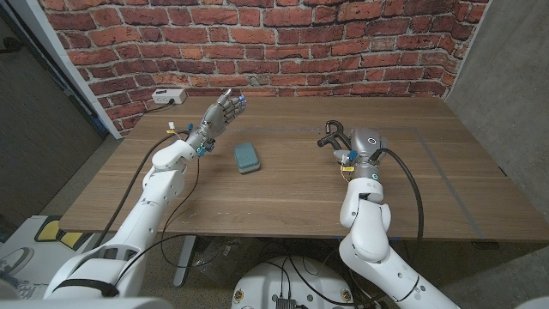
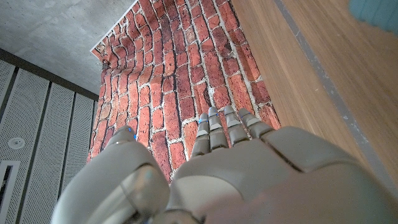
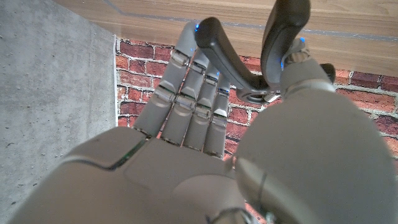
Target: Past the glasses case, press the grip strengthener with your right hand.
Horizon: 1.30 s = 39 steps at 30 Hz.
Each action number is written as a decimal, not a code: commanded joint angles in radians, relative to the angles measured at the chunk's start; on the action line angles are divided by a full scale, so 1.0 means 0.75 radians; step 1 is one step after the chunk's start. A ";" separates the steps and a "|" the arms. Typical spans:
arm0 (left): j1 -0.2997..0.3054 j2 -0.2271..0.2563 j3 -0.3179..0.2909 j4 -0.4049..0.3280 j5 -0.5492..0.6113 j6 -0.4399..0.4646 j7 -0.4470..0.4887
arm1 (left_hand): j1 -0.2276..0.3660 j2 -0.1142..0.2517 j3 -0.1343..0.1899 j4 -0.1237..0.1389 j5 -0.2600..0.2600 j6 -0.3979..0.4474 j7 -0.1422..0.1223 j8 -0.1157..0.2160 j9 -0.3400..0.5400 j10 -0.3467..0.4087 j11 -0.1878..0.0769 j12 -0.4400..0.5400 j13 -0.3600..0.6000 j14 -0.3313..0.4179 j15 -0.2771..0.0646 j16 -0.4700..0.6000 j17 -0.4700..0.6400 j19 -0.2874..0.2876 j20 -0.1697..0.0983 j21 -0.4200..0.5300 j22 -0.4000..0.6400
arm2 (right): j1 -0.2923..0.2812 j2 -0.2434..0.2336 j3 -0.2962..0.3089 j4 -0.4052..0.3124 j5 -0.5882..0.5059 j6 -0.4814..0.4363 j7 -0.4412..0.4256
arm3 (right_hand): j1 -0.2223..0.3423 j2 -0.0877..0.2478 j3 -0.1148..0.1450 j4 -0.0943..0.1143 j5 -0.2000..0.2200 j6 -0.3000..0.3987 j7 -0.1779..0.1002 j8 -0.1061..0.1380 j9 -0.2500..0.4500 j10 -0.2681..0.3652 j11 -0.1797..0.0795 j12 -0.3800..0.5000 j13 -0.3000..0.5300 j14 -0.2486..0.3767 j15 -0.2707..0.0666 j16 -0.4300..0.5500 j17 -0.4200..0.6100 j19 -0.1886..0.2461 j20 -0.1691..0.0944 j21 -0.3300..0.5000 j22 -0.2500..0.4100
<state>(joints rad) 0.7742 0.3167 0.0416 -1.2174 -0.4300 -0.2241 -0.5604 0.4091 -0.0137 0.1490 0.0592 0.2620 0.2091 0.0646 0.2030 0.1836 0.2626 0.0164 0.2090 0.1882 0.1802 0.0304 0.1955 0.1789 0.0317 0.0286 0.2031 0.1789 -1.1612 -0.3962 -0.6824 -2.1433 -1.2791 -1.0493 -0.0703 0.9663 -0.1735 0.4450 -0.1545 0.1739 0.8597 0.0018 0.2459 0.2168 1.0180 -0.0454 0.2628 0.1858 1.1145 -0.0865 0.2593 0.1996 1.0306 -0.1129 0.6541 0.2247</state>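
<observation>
The black grip strengthener (image 1: 331,133) is right of the table's middle, at the fingertips of my right hand (image 1: 364,144). In the right wrist view its two handles (image 3: 268,43) sit between that hand's thumb and fingers. One handle lies across the outstretched fingers (image 3: 186,93) and the thumb presses against the other. The teal glasses case (image 1: 247,157) lies flat on the wood, left of the strengthener and well apart from it. My left hand (image 1: 221,112) is raised above the table's far left part with its fingers spread, and it holds nothing. Its palm (image 2: 249,180) faces the left wrist camera.
A white power strip (image 1: 167,96) lies at the table's far left corner, against the brick wall (image 1: 283,43). A corner of the teal case (image 2: 379,12) appears on the wooden table (image 1: 283,202) in the left wrist view.
</observation>
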 commanded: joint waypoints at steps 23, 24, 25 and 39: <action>-0.038 -0.013 -0.001 0.051 0.018 0.000 -0.029 | 0.005 0.012 -0.008 0.004 -0.005 0.017 0.001 -0.001 0.008 0.016 -0.003 -0.005 0.006 0.011 0.005 -0.008 0.005 0.000 0.004 -0.001 0.004 | 0.110 -0.097 -0.122 0.000 0.143 -0.156 -0.084 | 0.302 0.325 -0.041 0.016 0.005 0.150 -0.135 -0.021 0.004 0.125 -0.128 -0.028 0.002 0.176 -0.197 -0.024 -0.006 0.073 -0.139 0.045 -0.009; -0.040 -0.013 -0.001 0.054 0.019 -0.001 -0.030 | 0.006 0.012 -0.008 0.004 -0.005 0.018 0.001 -0.001 0.008 0.016 -0.003 -0.005 0.006 0.011 0.006 -0.008 0.005 0.000 0.004 -0.001 0.004 | 0.112 -0.100 -0.125 -0.001 0.147 -0.159 -0.087 | 0.300 0.324 -0.043 0.017 0.005 0.147 -0.136 -0.023 0.004 0.124 -0.128 -0.029 0.002 0.174 -0.196 -0.026 -0.007 0.072 -0.139 0.045 -0.009; -0.041 -0.014 -0.001 0.055 0.021 0.000 -0.030 | 0.006 0.012 -0.008 0.004 -0.005 0.018 0.000 -0.001 0.008 0.016 -0.002 -0.005 0.006 0.011 0.005 -0.008 0.005 0.000 0.004 -0.001 0.004 | 0.114 -0.102 -0.128 -0.002 0.151 -0.162 -0.089 | 0.294 0.321 -0.047 0.018 0.006 0.143 -0.135 -0.026 0.004 0.120 -0.127 -0.033 0.002 0.167 -0.196 -0.031 -0.008 0.066 -0.139 0.045 -0.011; -0.055 -0.020 -0.003 0.073 0.028 0.000 -0.044 | 0.007 0.013 -0.010 0.005 -0.006 0.016 0.000 -0.002 0.008 0.015 -0.002 -0.006 0.006 0.010 0.006 -0.008 0.005 0.000 0.003 0.000 0.004 | 0.168 -0.150 -0.186 -0.021 0.185 -0.238 -0.056 | 0.234 0.306 -0.076 0.037 0.006 0.101 -0.130 -0.052 0.005 0.082 -0.125 -0.061 0.002 0.126 -0.189 -0.061 -0.010 0.021 -0.137 0.044 -0.025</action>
<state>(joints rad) 0.7409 0.3047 0.0411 -1.1732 -0.4143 -0.2242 -0.5862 0.4166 -0.0062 0.1451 0.0634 0.2620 0.2127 0.0682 0.2030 0.1836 0.2669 0.0123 0.2090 0.1882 0.1801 0.0305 0.1955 0.1789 0.0318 0.0286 0.2031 0.1789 -1.0689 -0.4812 -0.7866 -2.1496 -1.1592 -1.1858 -0.1297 0.9481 -0.1553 0.3954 -0.1295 0.1739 0.8612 -0.0187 0.2094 0.2165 1.0216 -0.0744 0.2216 0.1833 1.1226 -0.1162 0.2197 0.1881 1.0263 -0.1380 0.6854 0.2047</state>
